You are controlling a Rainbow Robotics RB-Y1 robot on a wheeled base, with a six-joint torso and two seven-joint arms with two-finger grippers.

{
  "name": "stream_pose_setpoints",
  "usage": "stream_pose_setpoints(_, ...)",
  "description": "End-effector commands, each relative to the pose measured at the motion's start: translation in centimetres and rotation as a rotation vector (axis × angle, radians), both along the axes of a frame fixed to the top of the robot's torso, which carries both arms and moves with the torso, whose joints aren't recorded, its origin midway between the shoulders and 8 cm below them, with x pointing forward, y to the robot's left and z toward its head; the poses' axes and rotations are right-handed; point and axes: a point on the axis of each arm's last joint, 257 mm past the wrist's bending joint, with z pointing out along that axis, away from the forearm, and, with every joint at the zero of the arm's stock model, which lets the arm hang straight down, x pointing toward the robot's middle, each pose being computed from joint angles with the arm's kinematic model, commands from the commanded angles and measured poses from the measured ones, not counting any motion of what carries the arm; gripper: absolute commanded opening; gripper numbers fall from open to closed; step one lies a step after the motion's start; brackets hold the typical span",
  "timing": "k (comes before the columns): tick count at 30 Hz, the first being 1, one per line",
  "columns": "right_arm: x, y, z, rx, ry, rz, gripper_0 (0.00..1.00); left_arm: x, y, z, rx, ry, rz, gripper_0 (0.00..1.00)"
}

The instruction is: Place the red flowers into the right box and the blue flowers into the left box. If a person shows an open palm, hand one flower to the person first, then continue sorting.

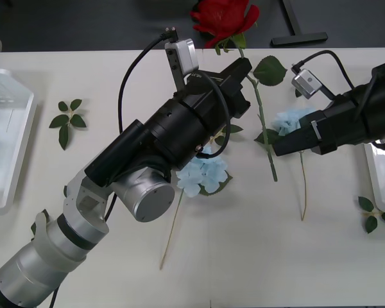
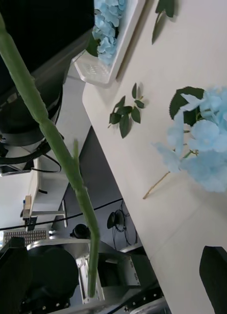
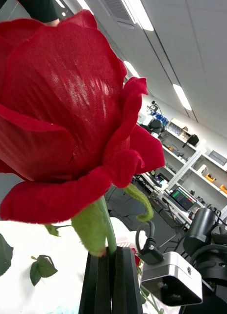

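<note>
Front view looks down from above the arms onto the white table [image 1: 244, 256]. The left wrist view sits very close beneath the red rose [image 3: 64, 122], facing up toward the ceiling. The right wrist view, probably tilted sideways, shares that rose's green stem [image 2: 59, 147].

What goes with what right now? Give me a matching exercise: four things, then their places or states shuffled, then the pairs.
Things:
1. red rose
2. left gripper
3. blue flower
4. leaf sprig

Places or states:
A. lying loose near the left box
B. shut on a green stem
C. held up, bloom past the far edge of the table
D. lying flat beside the open right gripper

Pairs: 1-C, 2-B, 3-D, 4-A
</note>
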Motion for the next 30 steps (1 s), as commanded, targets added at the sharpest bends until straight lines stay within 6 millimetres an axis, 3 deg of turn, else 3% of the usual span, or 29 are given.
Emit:
stream_pose_setpoints(1,-0.9,3.7,1.1,0.044,-0.018,0.037,1.0,-1.2,-1.4,2.9,-0.018,-0.067,-0.031,0.0)
stream_pose_setpoints(3,-0.9,4.5,0.5,0.045,-0.017,0.026,0.9,-1.2,-1.4,2.9,-0.018,-0.067,-0.031,0.0)
stream_pose_setpoints(4,-0.8,4.6,0.3,0.044,-0.019,0.019,0.78,-1.2,-1.4,2.9,-0.018,-0.067,-0.031,0.0)
stream_pose_setpoints(5,-0.7,4.9,-0.1,0.043,-0.013,0.011,0.55,-1.2,-1.4,2.9,-0.018,-0.067,-0.031,0.0)
stream_pose_setpoints(6,-0.7,4.9,-0.3,0.04,-0.01,0.009,0.46,-1.2,-1.4,2.9,-0.018,-0.067,-0.031,0.0)
stream_pose_setpoints(8,-0.6,4.8,-1.0,0.015,-0.015,0.007,0.17,-1.2,-1.4,2.9,-0.018,-0.067,-0.031,0.0)
stream_pose_setpoints(10,-0.5,4.4,-1.6,-0.009,-0.02,0.005,0.02,-1.2,-1.4,2.9,-0.018,-0.067,-0.031,0.0)
stream_pose_setpoints(30,-0.8,4.2,-1.9,-0.027,0.007,-0.002,0.0,-1.2,-1.4,2.9,-0.018,-0.067,-0.031,0.0)
